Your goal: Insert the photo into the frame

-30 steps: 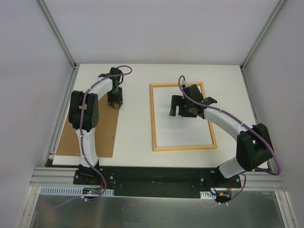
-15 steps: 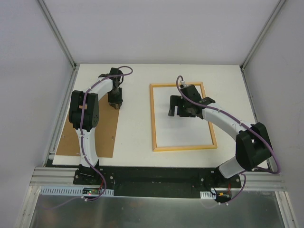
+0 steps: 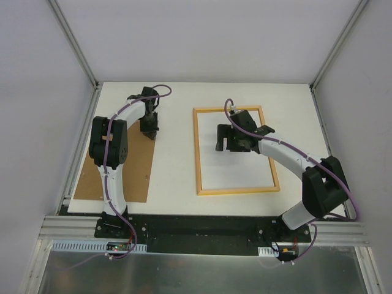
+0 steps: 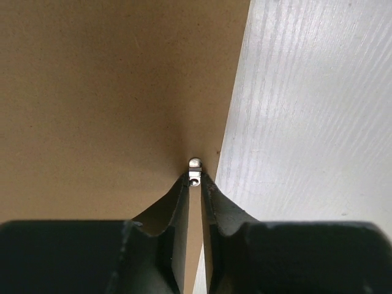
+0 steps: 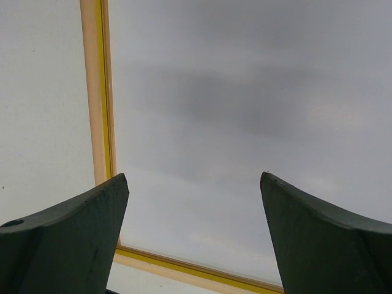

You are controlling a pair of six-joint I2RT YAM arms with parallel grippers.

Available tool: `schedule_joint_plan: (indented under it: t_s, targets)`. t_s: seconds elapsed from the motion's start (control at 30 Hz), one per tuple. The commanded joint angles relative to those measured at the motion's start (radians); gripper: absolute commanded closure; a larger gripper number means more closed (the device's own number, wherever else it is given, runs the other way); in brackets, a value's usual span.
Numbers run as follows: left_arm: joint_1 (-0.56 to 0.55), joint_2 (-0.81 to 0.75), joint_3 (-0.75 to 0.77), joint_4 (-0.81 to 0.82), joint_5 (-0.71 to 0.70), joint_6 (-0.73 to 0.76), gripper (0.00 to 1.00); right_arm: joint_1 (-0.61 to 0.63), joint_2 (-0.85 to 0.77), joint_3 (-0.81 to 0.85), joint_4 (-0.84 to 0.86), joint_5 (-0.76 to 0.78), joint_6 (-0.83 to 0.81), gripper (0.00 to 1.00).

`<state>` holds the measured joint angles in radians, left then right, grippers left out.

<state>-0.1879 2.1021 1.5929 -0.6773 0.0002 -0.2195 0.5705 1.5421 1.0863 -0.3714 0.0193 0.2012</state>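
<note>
since the earlier frame the left gripper (image 3: 149,128) had crept a little to the right and its jaws had narrowed, while the right gripper (image 3: 225,138) had slid slightly left over the picture frame (image 3: 198,153).

we saw the left gripper's black fingers (image 4: 177,214) drawn almost together, with only a thin slit between them. they pointed at the right edge of the flat brown backing board (image 4: 92,92), near its far right corner. a small silver metal piece (image 4: 195,164) sat right at the fingertips. we could not tell whether the fingers actually pinched it or the board's edge.

the right gripper stood spread wide, with nothing between its fingers. it hung above the inside of the picture frame, near the frame's left rail.

the picture frame was thin, rectangular, of pale wood with a yellow inner lip. it lay flat on the table, right of centre and well apart from the backing board. inside it we saw a plain pale grey-white surface (image 5: 245,92); we could not tell whether that was the photo, as no printed picture showed.

the backing board lay flat at the table's left side, partly under the left arm.
</note>
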Motion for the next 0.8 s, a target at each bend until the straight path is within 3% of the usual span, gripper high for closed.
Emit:
schedule_joint_plan:
  t_s: [0.0,0.07,0.3,0.53,0.77]
  targets:
    - [0.004,0.029,0.015,0.013,0.035,0.011,0.93,0.014,0.015,0.052,0.009,0.019,0.009,0.09]
    - [0.005,0.022,0.013,0.013,0.044,0.011,0.99,0.020,0.026,0.058,0.009,0.016,0.009,0.09]
    - [-0.012,-0.033,-0.014,0.013,0.069,-0.044,1.00,0.057,0.088,0.107,0.084,-0.097,0.029,0.09]
    - [-0.028,-0.100,-0.047,0.004,0.089,-0.129,1.00,0.132,0.217,0.136,0.304,-0.254,0.128,0.08]
    - [-0.038,-0.123,-0.053,-0.013,0.147,-0.167,1.00,0.221,0.343,0.099,0.667,-0.317,0.259,0.07]
